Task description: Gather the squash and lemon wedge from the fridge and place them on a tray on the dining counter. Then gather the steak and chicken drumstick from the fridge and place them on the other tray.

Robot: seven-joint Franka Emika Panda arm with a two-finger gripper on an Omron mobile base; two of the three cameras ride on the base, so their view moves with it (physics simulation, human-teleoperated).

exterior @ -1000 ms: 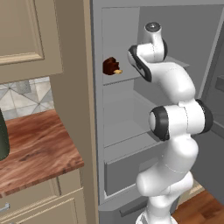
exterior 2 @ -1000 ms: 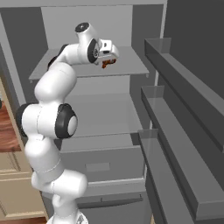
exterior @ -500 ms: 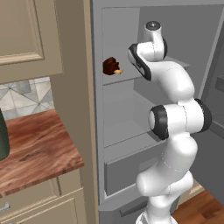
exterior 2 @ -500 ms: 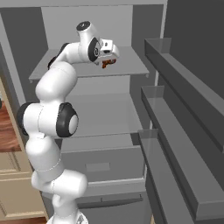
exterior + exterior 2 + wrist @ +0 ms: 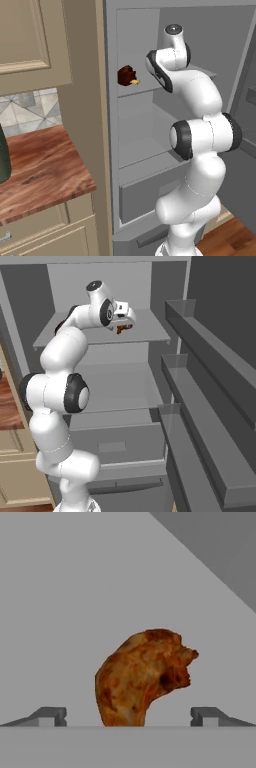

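Observation:
The chicken drumstick (image 5: 127, 76) is a browned, roasted piece lying on the upper shelf (image 5: 100, 336) of the open grey fridge (image 5: 150, 150). My gripper (image 5: 129, 320) hovers right at it with the jaws wide apart. In the hand view the drumstick (image 5: 142, 677) fills the middle, and my gripper (image 5: 130, 716) has one dark fingertip (image 5: 50, 716) on either side of its lower end, apart from it. Nothing is held. The squash, lemon wedge, both trays and the dining counter are out of view.
The fridge door (image 5: 210, 406) stands open on the right with its stepped grey shelves close to the arm. A closed drawer (image 5: 115, 443) sits low inside the fridge. Left of the fridge are beige cabinets (image 5: 30, 40), a wood-grain counter (image 5: 40, 170) and a dark green object (image 5: 2, 162).

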